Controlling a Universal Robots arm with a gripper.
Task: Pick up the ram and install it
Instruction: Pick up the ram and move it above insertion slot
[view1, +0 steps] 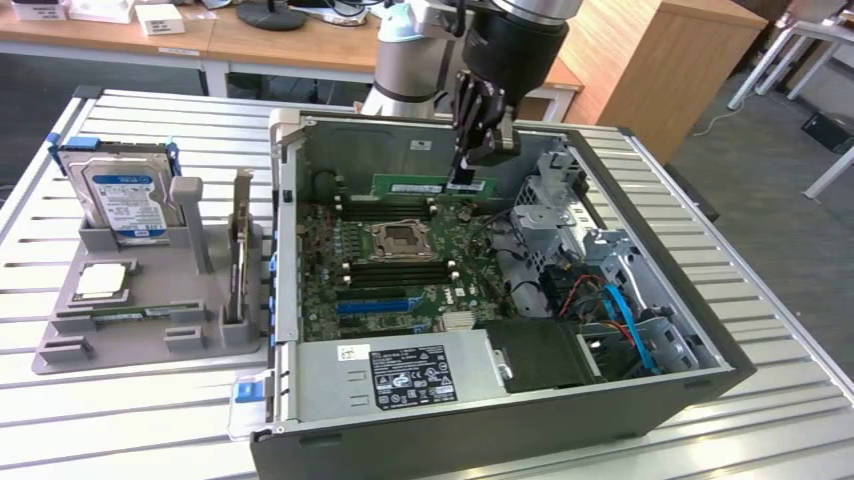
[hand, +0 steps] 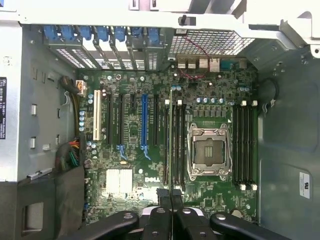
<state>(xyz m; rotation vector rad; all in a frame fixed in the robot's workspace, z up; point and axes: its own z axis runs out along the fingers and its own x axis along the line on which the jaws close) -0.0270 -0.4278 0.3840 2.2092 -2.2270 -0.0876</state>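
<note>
In the exterior view my gripper (view1: 467, 176) hangs inside the open computer case (view1: 694, 385), shut on the ram (view1: 414, 186). The ram is a long green stick held level on its edge above the motherboard (view1: 387, 270), near the case's far wall. In the wrist view the ram (hand: 170, 130) is seen edge-on as a thin line running out from my gripper (hand: 170, 199). It lies over the black memory slots (hand: 178, 145) beside the CPU socket (hand: 207, 152). More black slots (hand: 245, 145) lie on the socket's other side.
A grey holder tray (view1: 147, 340) at the exterior view's left carries a hard drive (view1: 127, 195), an upright card (view1: 242, 250) and another green stick (view1: 127, 315). Inside the case are the power supply (view1: 414, 375), a metal drive cage (view1: 554, 200) and blue cables (view1: 627, 320).
</note>
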